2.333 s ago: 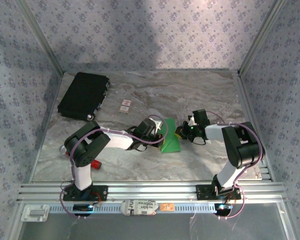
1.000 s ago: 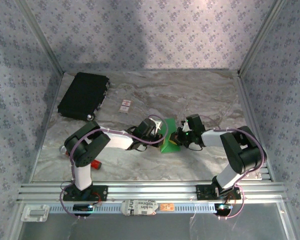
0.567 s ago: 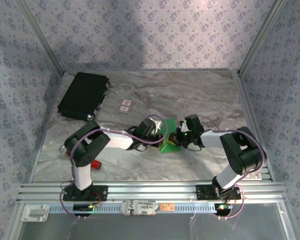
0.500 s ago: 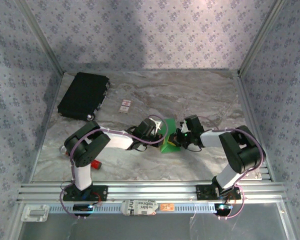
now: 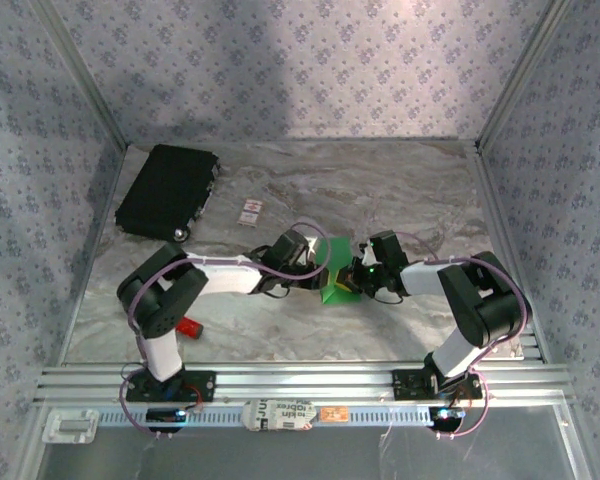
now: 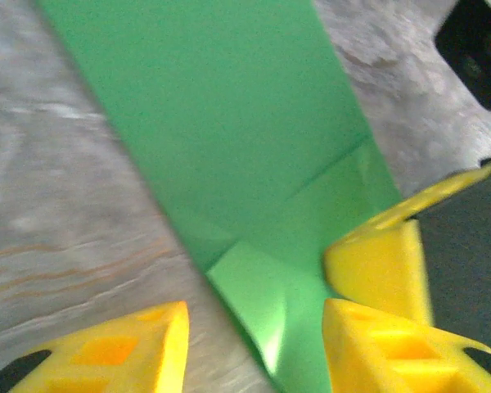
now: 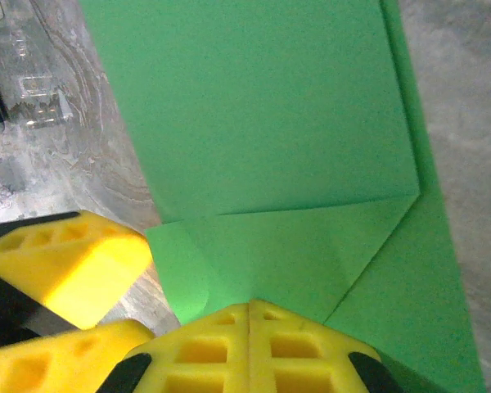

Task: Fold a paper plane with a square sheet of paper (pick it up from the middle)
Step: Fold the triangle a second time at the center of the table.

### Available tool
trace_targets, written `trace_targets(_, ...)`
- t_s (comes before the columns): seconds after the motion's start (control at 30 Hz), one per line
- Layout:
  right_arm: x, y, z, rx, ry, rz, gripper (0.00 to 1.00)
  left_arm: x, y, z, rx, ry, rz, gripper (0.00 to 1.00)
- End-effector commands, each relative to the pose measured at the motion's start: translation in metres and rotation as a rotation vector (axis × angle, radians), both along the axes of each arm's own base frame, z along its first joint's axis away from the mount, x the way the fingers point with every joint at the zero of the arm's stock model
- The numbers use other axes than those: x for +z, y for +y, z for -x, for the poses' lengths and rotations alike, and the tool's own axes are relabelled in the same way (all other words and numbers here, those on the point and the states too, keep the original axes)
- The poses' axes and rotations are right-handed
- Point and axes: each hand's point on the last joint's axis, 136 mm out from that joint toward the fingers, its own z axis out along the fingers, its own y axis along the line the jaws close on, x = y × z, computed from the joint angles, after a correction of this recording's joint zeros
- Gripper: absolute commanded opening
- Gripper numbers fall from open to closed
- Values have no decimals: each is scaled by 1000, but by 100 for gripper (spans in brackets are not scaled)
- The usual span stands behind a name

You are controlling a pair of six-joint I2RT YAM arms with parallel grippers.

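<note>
One folded sheet of paper. Left gripper straddles it, jaws apart; right gripper, jaws together, apparently presses it.

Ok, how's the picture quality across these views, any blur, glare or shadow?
Left wrist view: soft overall, the left hand's fingers smeared at the bottom edge, a pale sheen on the green paper near them. Right wrist view: sharper, the paper's creases read clearly. Top external view: evenly lit, a dim band on the back wall, the paper small.
</note>
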Motion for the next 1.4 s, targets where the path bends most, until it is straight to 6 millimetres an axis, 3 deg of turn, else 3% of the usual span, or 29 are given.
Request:
trace_targets(0.0, -36, -20, 20, -39, 114, 115, 0, 23, 12, -8, 56, -20, -23, 48)
trace_targets(0.1, -36, -20, 21, -44, 117, 113, 0, 35, 13, -3, 57, -14, 1, 44)
trace_targets(0.23, -35, -20, 20, -47, 114, 109, 0, 49, 1, 10, 24, 35, 104, 23)
trace_targets(0.33, -34, -20, 19, -51, 114, 108, 0, 52, -11, 22, -14, 101, 165, 15)
trace_targets(0.5, -32, -20, 19, -51, 113, 107, 0, 48, -32, 40, -75, 199, 232, 14)
trace_targets(0.73, -32, -20, 18, -52, 112, 104, 0, 32, -49, 47, -113, 289, 259, 14)
trace_targets(0.97, -31, -20, 19, -51, 111, 105, 0, 16, -48, 48, -97, 328, 230, 14)
trace_targets(1.37, -32, -21, 20, -53, 112, 109, 0, 20, -51, 53, -132, 334, 242, 14)
